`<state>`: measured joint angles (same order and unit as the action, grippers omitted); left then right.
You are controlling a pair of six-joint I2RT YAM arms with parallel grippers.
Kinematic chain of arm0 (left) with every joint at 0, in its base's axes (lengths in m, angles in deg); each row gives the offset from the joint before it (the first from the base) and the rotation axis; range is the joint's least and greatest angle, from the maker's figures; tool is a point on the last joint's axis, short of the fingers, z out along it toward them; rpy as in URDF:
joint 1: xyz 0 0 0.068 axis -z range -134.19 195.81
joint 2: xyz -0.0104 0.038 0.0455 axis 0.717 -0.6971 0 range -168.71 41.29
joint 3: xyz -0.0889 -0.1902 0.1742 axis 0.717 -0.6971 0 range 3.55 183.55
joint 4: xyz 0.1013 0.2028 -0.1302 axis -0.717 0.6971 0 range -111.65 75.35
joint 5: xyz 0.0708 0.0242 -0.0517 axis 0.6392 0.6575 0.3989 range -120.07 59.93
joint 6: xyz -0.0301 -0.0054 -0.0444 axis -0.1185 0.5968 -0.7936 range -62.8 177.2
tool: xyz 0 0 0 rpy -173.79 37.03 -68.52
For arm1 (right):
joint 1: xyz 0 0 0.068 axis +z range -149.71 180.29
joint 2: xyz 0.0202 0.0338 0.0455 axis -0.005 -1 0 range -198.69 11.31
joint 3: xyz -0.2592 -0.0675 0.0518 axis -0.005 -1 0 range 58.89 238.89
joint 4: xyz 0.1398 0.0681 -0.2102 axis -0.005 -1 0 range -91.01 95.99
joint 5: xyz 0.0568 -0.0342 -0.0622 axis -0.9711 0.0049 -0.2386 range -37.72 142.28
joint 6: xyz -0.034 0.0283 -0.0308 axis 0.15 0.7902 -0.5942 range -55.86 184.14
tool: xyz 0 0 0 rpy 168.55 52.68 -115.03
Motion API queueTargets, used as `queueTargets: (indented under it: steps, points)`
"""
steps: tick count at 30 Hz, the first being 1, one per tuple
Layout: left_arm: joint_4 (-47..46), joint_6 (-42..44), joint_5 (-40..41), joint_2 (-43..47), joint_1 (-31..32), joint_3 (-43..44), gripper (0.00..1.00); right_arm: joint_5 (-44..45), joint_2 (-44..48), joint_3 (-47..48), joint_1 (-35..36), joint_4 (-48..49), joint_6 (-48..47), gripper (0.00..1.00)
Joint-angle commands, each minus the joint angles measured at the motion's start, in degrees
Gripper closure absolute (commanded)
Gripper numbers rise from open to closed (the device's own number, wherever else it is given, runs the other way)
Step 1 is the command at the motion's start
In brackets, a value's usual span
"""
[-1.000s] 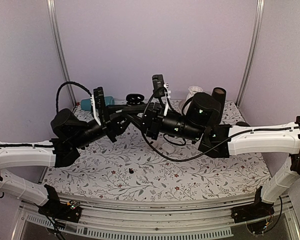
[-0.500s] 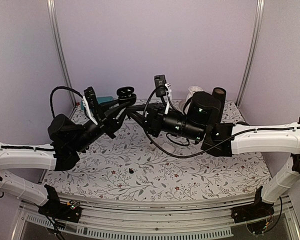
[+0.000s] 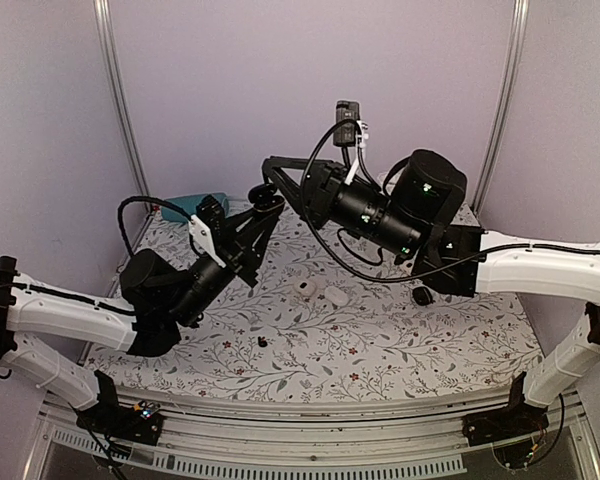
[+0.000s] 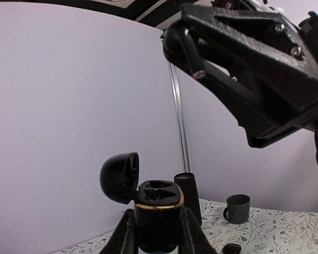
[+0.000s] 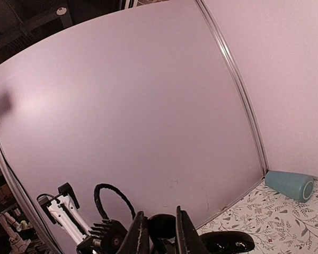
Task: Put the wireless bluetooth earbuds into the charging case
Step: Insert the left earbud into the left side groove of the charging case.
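The left gripper (image 4: 158, 225) jaws clamp the charging case (image 4: 158, 201), lid open, in free air high over the table. The right gripper (image 5: 160, 219) jaws clamp 1 earbud (image 5: 161, 228) at the case's 1 o'clock, apart from it. The other earbud (image 3: 263, 342) lies on the bare table (image 3: 430, 350), toward its 6 o'clock edge.

Both arms reach inward and upward; the left gripper (image 3: 267, 203) and right gripper (image 3: 272, 164) are clamped, right tip above left.
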<state>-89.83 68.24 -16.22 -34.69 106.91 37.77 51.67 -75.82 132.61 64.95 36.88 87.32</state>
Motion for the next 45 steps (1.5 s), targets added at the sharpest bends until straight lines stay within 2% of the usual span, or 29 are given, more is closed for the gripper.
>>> queueTargets:
  steps: [1, 8, 25, 45]
  points:
    - [-6.91, 6.28, 6.92, -2.18, 1.96, 2.95, 1.0, 3.9, -1.02, 1.75, -0.36, -0.64, 2.13, 0.97]
    - [-8.22, 11.2, 9.44, -4.41, 3.89, 5.45, 1.0, 9.94, -1.69, 1.1, -0.3, -1.14, 4.74, 0.97]
    - [-8.68, 12.97, 12.73, -6.62, 5.06, 7.94, 1.0, 10.95, -3.66, 1.19, -0.03, -0.48, 8.59, 0.96]
    - [-4.45, 12.81, 11.2, -4.85, 4.84, 8.57, 1.0, 4.55, -4.05, -0.03, -0.02, -3.37, 6.62, 0.96]
